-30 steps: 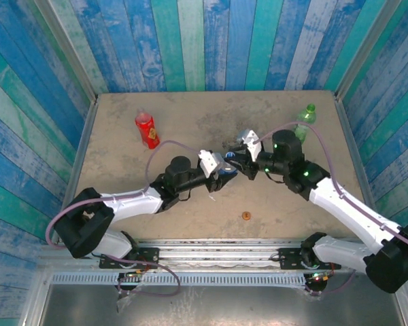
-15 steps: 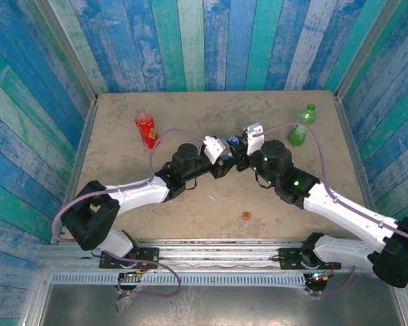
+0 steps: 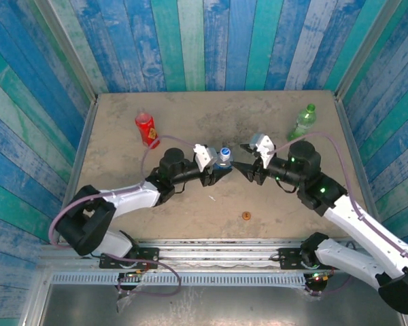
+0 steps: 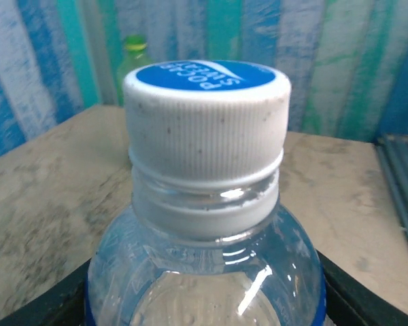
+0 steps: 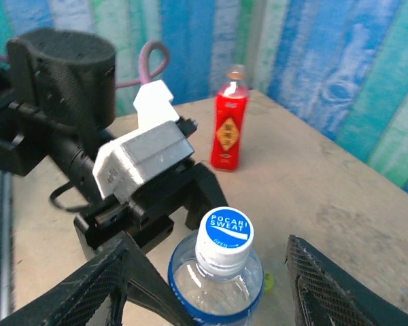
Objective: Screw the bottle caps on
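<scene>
Left gripper [image 3: 220, 169] holds clear bottle [image 5: 214, 285] — red bottle [image 3: 147, 130], green bottle [image 3: 302, 123] apart.

Bright, even light from above fills the overhead view, and only short, soft shadows lie on the tabletop [image 3: 190, 115]. From the left wrist the clear bottle [image 4: 204, 285] and its ribbed cap [image 4: 207, 129] are crisp, with small white glints on the plastic shoulder, while the green bottle [image 4: 132, 58] and plank walls [image 4: 340, 61] behind melt into blur. From the right wrist the red bottle [image 5: 230, 129] and the walls look slightly soft.
</scene>
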Tool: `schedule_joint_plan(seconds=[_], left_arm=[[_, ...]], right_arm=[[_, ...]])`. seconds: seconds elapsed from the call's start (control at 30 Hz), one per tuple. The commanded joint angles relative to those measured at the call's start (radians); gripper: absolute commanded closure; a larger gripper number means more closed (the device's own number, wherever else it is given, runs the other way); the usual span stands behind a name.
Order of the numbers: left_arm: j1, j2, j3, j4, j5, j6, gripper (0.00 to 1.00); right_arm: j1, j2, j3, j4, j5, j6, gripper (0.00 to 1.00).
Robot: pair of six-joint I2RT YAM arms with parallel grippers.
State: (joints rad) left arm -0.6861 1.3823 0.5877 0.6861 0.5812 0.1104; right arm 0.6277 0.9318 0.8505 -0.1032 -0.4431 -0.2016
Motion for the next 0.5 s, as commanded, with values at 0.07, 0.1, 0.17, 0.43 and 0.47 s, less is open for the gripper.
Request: schedule_joint_plan(seconds=[0.07, 0.1, 0.17, 0.43, 0.47], left_arm=[[0.007, -0.101, 0.010, -0.069, 0.261, 0.082, 0.47], [0.006, -0.098, 0.018, -0.081, 0.289, 0.081, 0.47], [0.007, -0.091, 0.027, -0.093, 0.331, 0.082, 0.47], [0.006, -0.060, 0.034, -0.063, 0.348, 0.071, 0.46], [0.006, -0.058, 0.035, -0.062, 0.345, 0.071, 0.46]], right_arm=[[-0.017, 0.109, 0.131, -0.254, -0.239, -0.190, 0.41], [-0.018, 0.129, 0.146, -0.269, -0.253, -0.202, 0.43], [-0.019, 0.154, 0.164, -0.274, -0.260, -0.207, 0.45], [-0.021, 0.190, 0.165, -0.266, -0.308, -0.214, 0.75], [-0.020, 0.192, 0.164, -0.265, -0.308, -0.213, 0.77]])
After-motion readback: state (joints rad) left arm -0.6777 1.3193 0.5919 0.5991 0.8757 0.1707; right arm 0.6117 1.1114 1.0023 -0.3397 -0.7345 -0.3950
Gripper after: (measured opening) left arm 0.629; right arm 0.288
